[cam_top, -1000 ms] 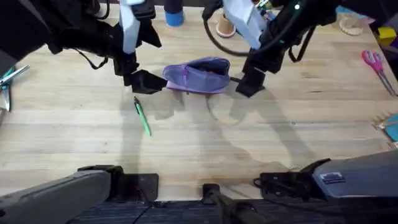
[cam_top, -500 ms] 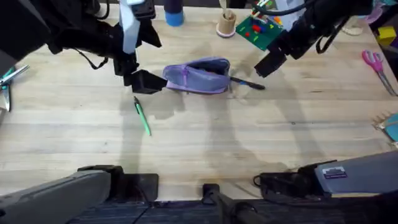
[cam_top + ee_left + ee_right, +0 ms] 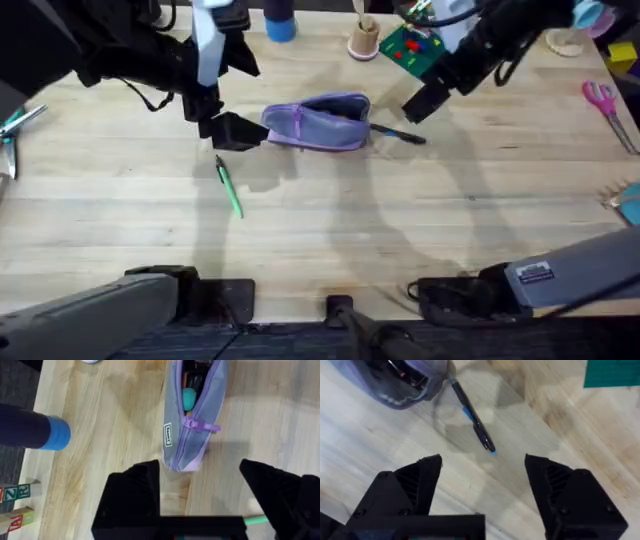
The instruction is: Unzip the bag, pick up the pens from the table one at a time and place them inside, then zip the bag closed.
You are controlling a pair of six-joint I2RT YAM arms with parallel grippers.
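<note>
Two grippers hang open and empty over the table (image 3: 330,235). Beyond the right gripper (image 3: 424,101), fingers (image 3: 407,485) spread wide, the dark pen (image 3: 472,420) lies slantwise, one end touching the bag (image 3: 318,122). The left gripper (image 3: 226,131), also wide, sits just beside the bag's other end; the bag is unzipped, its length running away from that gripper. Nearer the base, the green pen (image 3: 229,187) lies on pale planks.
</note>
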